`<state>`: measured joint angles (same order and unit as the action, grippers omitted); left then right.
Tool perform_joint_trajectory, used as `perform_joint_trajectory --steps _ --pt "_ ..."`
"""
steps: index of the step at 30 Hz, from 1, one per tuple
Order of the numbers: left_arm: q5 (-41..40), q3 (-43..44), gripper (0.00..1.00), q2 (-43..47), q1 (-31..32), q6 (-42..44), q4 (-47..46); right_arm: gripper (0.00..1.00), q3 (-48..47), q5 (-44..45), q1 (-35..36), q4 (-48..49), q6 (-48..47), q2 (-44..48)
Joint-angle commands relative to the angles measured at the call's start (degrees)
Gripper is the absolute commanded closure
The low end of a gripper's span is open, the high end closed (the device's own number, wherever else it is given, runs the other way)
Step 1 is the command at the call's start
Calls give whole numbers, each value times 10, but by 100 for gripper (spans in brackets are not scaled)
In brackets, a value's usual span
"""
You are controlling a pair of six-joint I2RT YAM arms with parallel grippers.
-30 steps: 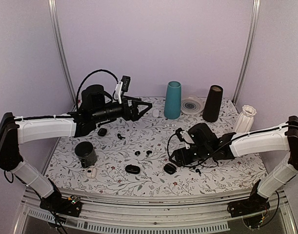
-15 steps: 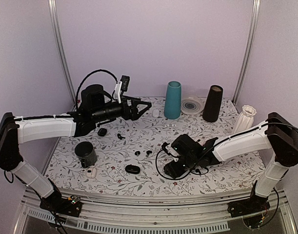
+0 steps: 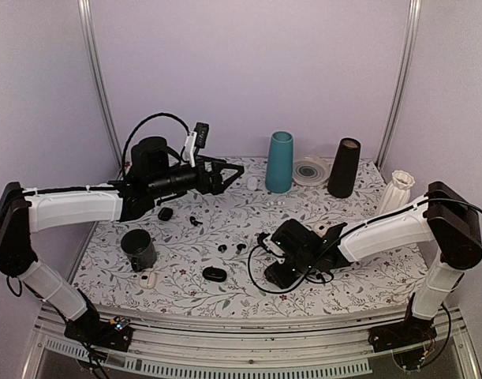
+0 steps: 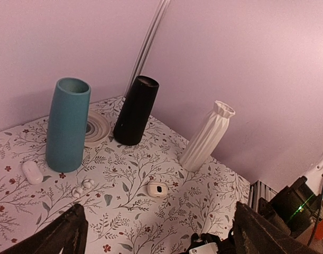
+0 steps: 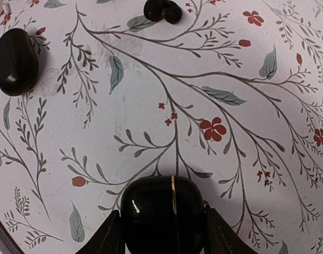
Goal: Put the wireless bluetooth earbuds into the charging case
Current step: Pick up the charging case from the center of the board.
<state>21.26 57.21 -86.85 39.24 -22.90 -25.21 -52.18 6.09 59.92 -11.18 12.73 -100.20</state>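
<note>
Two tiny glossy black earbuds lie side by side mid-table; one pair also shows at the top of the right wrist view. My right gripper is low on the table, its fingers pressed against both sides of a closed black charging case with a thin gold seam. The gripper hides this case in the top view. A second black pebble-shaped case lies to its left, also seen in the right wrist view. My left gripper is open and empty, held high over the back left.
A teal vase, a white ribbed dish, a black vase and a white ribbed vase stand at the back. A black cup and a white case sit front left. Another small black case lies behind them.
My right gripper has moved left and down over the black charging case, and its fingers now hug the case's sides. The left arm has not moved.
</note>
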Motion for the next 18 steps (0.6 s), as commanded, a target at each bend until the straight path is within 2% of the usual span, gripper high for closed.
perform_joint_trajectory --steps 1,5,18 --pt "-6 10 4 -9 -9 -7 8 72 -1 18 4 -6 -4 -2" --pt "-5 10 4 -9 -10 -9 8 80 10 33 4 12 2 31" --pt "34 29 7 -31 -16 -37 19 80 21 122 4 73 -32 194"
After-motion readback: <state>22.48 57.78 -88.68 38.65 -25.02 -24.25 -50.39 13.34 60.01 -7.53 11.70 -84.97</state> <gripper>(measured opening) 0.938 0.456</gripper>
